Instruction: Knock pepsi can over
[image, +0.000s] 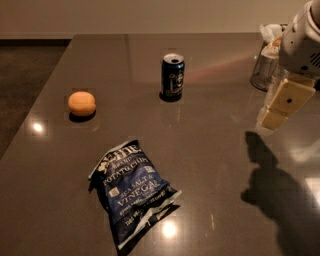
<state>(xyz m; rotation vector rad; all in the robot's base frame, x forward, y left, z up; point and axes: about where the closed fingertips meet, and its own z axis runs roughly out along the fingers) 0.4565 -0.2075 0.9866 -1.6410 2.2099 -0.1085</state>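
The end effector (275, 115) hangs at the far right, tilted down and leftward.

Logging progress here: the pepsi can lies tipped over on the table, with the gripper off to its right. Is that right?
Not quite. The camera view shows the pepsi can standing upright on the table, not tipped over. The gripper is indeed off to its right, above the table.

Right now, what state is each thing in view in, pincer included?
Dark navy-blue cylindrical pepsi can: upright, not knocked over.
Round orange fruit: lying loose, touching nothing.
Flat blue potato chip bag: lying label-up, crumpled.
Clear container: upright at the right edge, partly hidden.
Cream two-finger pincer: hanging at right, well clear of the can.
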